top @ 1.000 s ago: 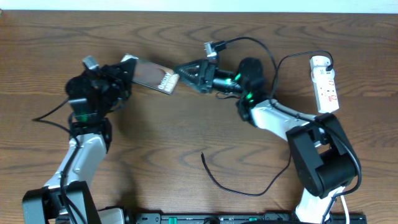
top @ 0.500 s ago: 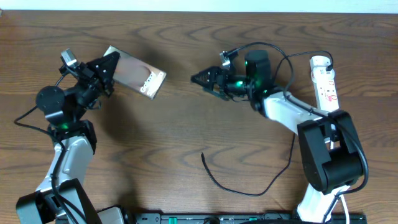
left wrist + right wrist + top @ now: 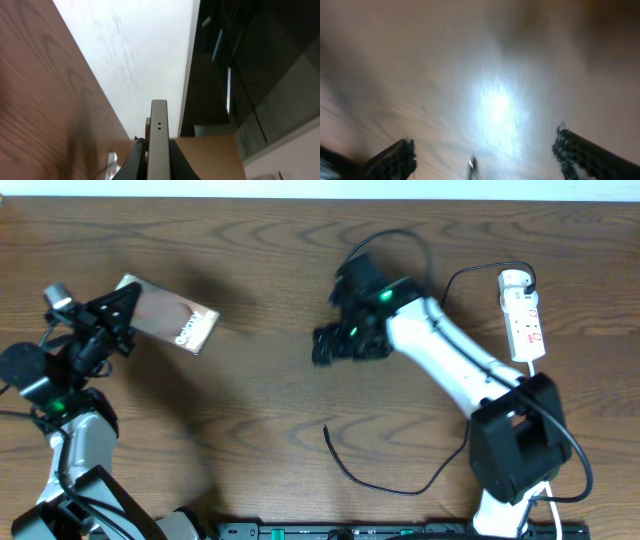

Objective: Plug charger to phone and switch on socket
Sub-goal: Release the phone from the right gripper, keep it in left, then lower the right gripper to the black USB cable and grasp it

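My left gripper (image 3: 122, 312) is shut on the phone (image 3: 170, 320) and holds it up at the far left, its white sticker end pointing right. In the left wrist view the phone (image 3: 159, 125) stands edge-on between my fingers (image 3: 159, 152). My right gripper (image 3: 328, 347) is open over the middle of the table, pointing down; its fingers (image 3: 485, 150) stand wide apart in a blurred view. The charger (image 3: 400, 488) lies curved on the table, its free tip (image 3: 326, 430) below my right gripper. The socket (image 3: 525, 320) lies at the far right, with the black cable running up to its top end.
The wooden table (image 3: 250, 410) fills the view. A black cable loop (image 3: 395, 238) arcs above my right arm. A small thin blurred thing (image 3: 471, 162) shows between my right fingers; I cannot tell what it is. A white wall lies beyond the table's far edge.
My left arm has swung left, carrying the phone away from the right gripper. My right gripper has drawn back from the phone, turned down toward the table middle, and its view is blurred.
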Tool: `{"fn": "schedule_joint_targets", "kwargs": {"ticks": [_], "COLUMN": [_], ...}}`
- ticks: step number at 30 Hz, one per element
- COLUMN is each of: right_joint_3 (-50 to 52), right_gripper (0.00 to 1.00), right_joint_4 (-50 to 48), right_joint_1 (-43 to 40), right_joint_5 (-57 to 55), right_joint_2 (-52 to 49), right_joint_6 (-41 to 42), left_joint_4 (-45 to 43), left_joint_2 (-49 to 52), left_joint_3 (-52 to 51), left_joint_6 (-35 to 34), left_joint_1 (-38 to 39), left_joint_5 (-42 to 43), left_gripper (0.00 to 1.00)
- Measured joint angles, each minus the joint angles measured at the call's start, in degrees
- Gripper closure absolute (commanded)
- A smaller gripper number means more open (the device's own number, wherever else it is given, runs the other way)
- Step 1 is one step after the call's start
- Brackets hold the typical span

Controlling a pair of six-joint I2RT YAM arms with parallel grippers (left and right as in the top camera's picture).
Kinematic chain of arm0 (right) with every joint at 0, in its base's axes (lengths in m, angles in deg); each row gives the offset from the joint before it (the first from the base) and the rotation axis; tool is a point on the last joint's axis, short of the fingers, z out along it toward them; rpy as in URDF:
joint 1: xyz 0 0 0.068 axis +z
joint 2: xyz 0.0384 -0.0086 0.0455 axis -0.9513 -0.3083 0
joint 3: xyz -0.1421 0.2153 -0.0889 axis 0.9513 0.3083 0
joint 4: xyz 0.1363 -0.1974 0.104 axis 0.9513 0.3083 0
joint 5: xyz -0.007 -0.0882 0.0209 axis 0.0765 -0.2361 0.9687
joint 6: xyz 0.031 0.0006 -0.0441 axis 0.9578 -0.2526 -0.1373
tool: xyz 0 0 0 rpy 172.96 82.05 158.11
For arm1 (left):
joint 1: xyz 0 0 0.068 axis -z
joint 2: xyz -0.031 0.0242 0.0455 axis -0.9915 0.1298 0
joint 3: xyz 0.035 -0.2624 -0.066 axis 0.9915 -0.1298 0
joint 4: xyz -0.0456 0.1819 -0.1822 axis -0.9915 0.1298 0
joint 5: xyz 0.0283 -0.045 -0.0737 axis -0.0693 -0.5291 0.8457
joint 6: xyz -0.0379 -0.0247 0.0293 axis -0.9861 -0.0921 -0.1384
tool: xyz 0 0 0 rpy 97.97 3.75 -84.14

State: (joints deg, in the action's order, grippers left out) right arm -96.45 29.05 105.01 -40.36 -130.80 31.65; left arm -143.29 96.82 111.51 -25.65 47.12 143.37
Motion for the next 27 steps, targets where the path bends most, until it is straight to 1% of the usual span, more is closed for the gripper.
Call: {"fn": "schedule_joint_targets", "kwargs": {"ticks": [4, 7, 10, 13, 16, 18, 19, 22, 26, 27], "right_joint_3": [1.77, 3.76, 6.05, 8.20, 10.51, 11.74, 12.37, 12.87, 12.87, 12.85], "right_gripper": [0.14, 0.13, 0.13, 0.19, 0.25, 0.38, 0.40, 0.41, 0.49, 0.50], "right_joint_4": [3.69, 5.81, 5.75, 5.29, 4.81, 3.45, 2.69, 1.97, 1.53, 1.57], "right_joint_1": [7.54, 13.27, 18.27, 20.87, 21.42, 21.35, 21.35, 21.35, 21.27, 21.24], "right_joint_5": [-7.45, -12.48, -16.00, -17.94, -19.41, -19.89, -19.93, -19.76, -19.17, -18.73], "right_joint_2": [0.00, 0.00, 0.00, 0.00, 0.00, -0.02, -0.09, -0.79, -2.89, -3.15], "right_joint_6": [2.16, 5.92, 10.27, 13.57, 15.96, 16.74, 16.92, 17.53, 17.59, 17.53], "left_joint_4": [0.02, 0.02, 0.02, 0.00, 0.00, 0.02, 0.00, 0.00, 0.00, 0.00], "left_joint_2": [0.00, 0.00, 0.00, 0.00, 0.00, 0.00, 0.00, 0.00, 0.00, 0.00], "left_joint_3": [0.00, 0.00, 0.00, 0.00, 0.00, 0.00, 0.00, 0.00, 0.00, 0.00], "left_joint_6": [0.02, 0.02, 0.02, 0.02, 0.02, 0.07, 0.17, 0.48, 0.87, 0.90], "left_joint_1": [-2.32, -2.45, -2.45, -2.45, -2.45, -2.45, -2.45, -2.45, -2.45, -2.45], "left_joint_5": [0.55, 0.79, 0.98, 1.36, 1.88, 1.99, 2.03, 2.03, 2.01, 2.01], "left_gripper": [0.92, 0.93, 0.93, 0.93, 0.93, 0.93, 0.93, 0.93, 0.93, 0.93]}}
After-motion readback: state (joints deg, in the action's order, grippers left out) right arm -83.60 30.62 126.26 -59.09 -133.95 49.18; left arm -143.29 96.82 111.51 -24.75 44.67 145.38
